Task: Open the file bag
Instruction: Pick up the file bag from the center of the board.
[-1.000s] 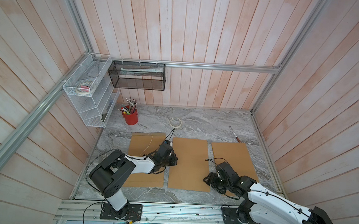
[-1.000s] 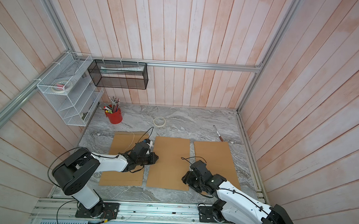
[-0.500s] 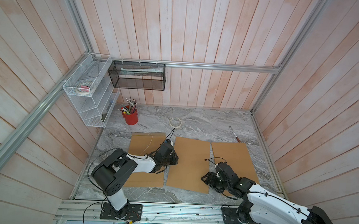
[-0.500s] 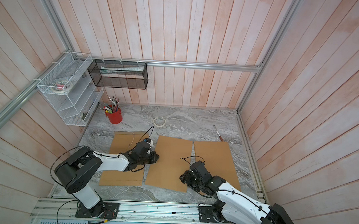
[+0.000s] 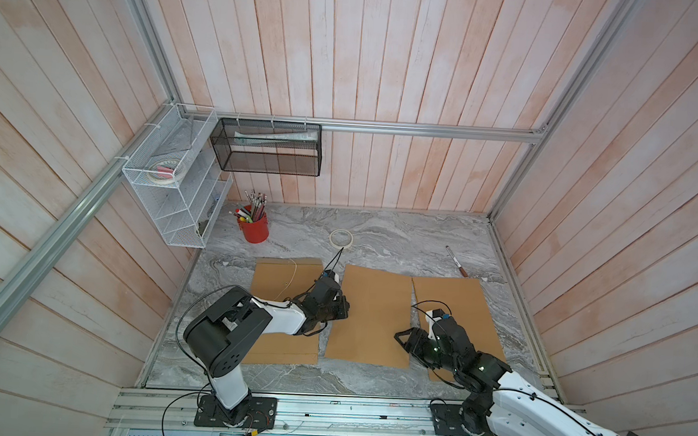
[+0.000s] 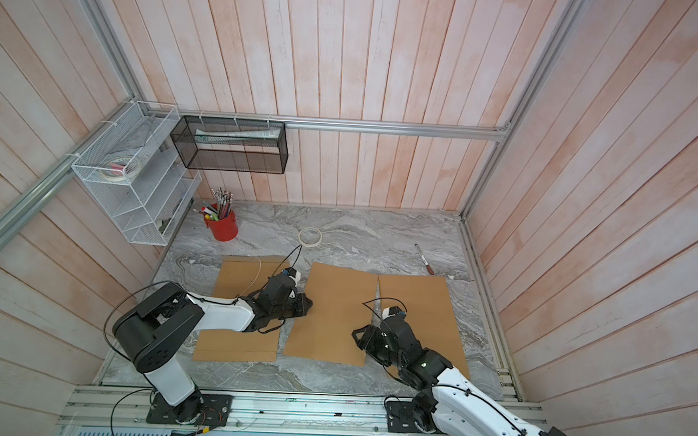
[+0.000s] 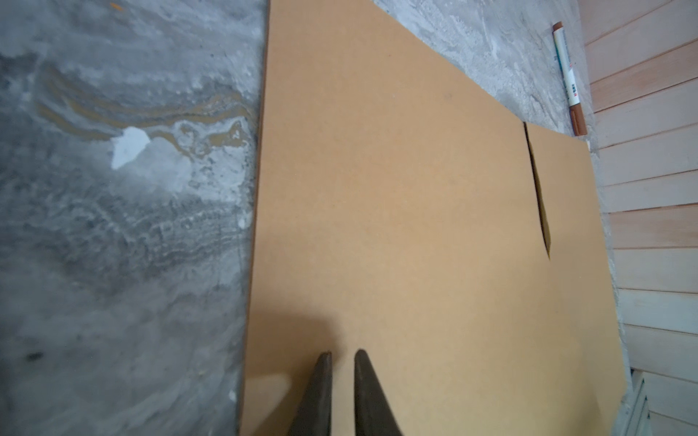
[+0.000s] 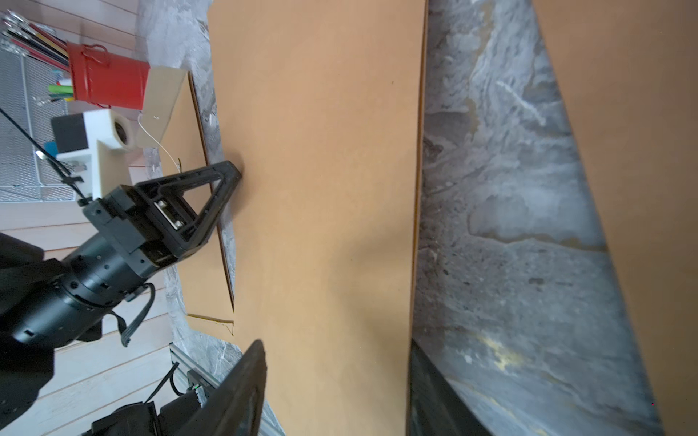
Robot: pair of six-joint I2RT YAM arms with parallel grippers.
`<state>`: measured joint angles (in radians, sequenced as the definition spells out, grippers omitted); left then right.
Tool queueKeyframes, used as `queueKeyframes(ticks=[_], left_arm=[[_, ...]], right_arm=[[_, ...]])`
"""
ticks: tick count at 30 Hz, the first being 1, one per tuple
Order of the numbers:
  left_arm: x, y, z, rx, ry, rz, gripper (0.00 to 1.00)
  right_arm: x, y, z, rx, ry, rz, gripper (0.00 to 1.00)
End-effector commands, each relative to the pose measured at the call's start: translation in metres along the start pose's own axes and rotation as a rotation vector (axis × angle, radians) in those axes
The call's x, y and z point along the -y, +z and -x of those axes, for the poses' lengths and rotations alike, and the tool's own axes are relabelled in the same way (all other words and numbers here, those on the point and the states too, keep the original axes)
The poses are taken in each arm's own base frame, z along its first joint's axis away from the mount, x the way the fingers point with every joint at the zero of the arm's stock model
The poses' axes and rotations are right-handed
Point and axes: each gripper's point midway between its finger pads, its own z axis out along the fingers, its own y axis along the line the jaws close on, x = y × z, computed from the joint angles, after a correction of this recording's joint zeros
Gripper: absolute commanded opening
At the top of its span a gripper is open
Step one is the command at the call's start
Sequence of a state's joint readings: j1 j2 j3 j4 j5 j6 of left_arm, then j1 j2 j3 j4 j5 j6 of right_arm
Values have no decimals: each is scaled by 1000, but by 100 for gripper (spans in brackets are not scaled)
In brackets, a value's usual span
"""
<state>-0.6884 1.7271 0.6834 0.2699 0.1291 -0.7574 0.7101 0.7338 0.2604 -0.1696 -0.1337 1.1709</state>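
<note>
I see the middle file bag [image 5: 370, 316] lying flat, plain side up, on the marble table [image 5: 396, 230], between two others of the same brown paper. The left gripper [image 7: 343, 356] rests its tips on this bag just inside its left edge, jaws only a narrow slit apart with nothing in the slit. The right gripper [image 5: 402, 343] sits at the bag's right edge, towards its near corner. Its jaws are wide apart, one finger over the paper and the other over the bare marble beside it.

Left of the middle bag, the left file bag [image 5: 281, 281] has its flap raised and a white string [image 5: 292, 275] trailing loose. The right file bag [image 5: 458, 308] meets the middle bag's far right corner.

Beyond the middle bag's far left corner stands a red cup [image 5: 255, 232] stuffed with pencils [image 5: 257, 201] and coloured markers. Further off that way, a white wire shelf [image 5: 173, 212] hangs on the side wall with a tape roll [image 5: 163, 172] in its top compartment; I cannot make out what is in the lower compartments. High beyond the bag's far edge, a black mesh basket [image 5: 268, 160] holds pale papers [image 5: 273, 137].
</note>
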Motion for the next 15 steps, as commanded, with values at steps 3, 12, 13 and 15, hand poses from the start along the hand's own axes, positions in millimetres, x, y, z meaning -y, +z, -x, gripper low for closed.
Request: queueKeyframes(ticks=[3,12,13,15], left_arm=[[-59,3,-70,-224,-43,199,16],[-53,3,-69,-215,-60,162,16],[-51,3,-67,-211,-61,154,15],[-48,4,-66,-206,-63,142,16]], right_arm=[[-8,4,5,0,-16,49,54],[-17,11,13,1,-33,58,45],[-18,11,15,8,-36,58,42],[-21,10,18,19,-43,60,36]])
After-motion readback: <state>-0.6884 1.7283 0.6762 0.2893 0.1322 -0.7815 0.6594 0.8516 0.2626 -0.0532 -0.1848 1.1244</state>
